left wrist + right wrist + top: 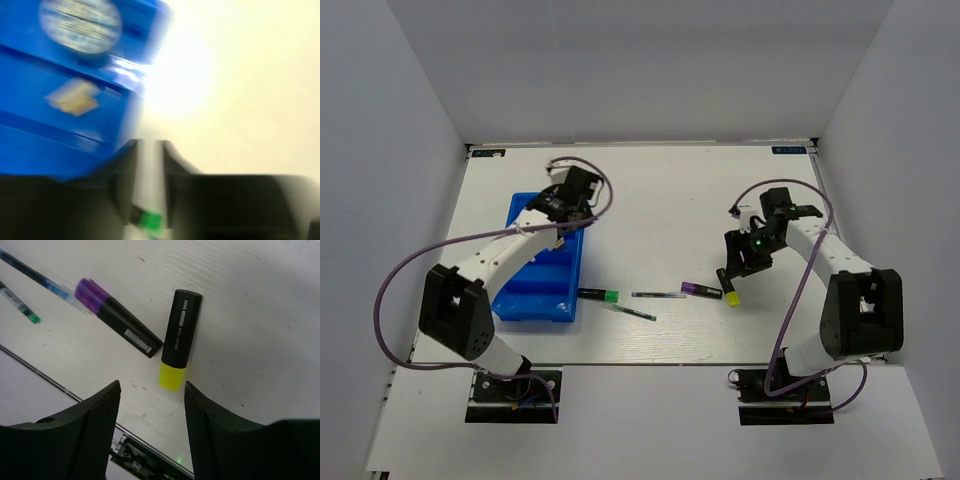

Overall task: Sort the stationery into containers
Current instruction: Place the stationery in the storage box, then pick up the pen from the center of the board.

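The blue tray [542, 285] lies at the left. In the blurred left wrist view the tray [45, 130] holds the round patterned roll [80, 22] and a whitish eraser [75, 97]. My left gripper [578, 205] hangs over the tray's far right corner, its jaws a narrow gap apart [149, 145] and empty. A green-ended marker [598, 295] lies by the tray and shows through that gap [147, 220]. My right gripper [740, 262] is open [152, 385] just above the table. The yellow-ended marker [179, 337] lies just beyond its fingertips, beside the purple-ended marker [117, 322].
Two thin pens [658, 295] [635, 313] lie between the green and purple markers. Both of them show in the right wrist view [35, 275]. The table's near edge [150, 445] runs across the lower left of that view. White walls enclose the table.
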Robot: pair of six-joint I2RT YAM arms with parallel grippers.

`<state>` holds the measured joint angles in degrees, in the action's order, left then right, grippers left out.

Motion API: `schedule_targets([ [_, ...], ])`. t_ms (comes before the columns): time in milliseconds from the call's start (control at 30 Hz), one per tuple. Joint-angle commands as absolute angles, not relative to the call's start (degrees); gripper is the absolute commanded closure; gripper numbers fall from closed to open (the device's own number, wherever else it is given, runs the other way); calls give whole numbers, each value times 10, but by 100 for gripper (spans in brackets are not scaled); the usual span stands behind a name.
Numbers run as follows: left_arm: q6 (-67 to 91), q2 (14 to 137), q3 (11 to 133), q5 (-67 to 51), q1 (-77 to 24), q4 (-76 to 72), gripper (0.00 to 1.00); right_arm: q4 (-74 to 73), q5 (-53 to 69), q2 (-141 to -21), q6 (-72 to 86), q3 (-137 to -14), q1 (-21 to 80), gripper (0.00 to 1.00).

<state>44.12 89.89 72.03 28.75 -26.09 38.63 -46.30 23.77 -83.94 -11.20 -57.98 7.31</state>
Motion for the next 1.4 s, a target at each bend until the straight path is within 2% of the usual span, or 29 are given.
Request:
schedule_targets([
  [0, 295, 848, 709, 155, -333, 337, 54, -462, 153, -862, -125, -586, 108, 41],
  [33, 291, 846, 717, 138, -354, 370, 46, -458, 132, -876, -126, -585, 121, 41],
  [133, 274, 832, 731, 109, -396, 415, 32, -441, 82, -904, -120, -585, 157, 40],
  [267, 256, 763, 699, 138, -441, 468, 20, -418, 38, -927, -109, -586, 184, 38],
  [500, 268, 616, 560, 154, -452, 470, 15, -409, -29, -971, -92, -599, 219, 38],
  [633, 272, 546, 501, 156, -451, 481, 14, -407, -26, -1000, -92, -599, 219, 38],
  [767, 282, 485, 467, 147, -451, 482, 14, -404, -37, -1017, -98, -592, 221, 48],
  [900, 286, 453, 427, 147, -451, 477, 14, -398, -41, -1024, -96, -580, 221, 51],
  [1033, 287, 432, 405, 140, -451, 473, 14, -412, -26, -1042, -84, -610, 216, 46],
  [1300, 292, 418, 391, 127, -451, 471, 12, -405, -37, -1063, -90, -614, 219, 46],
  [1367, 295, 415, 390, 120, -451, 468, 12, -406, -36, -1070, -96, -609, 221, 50],
])
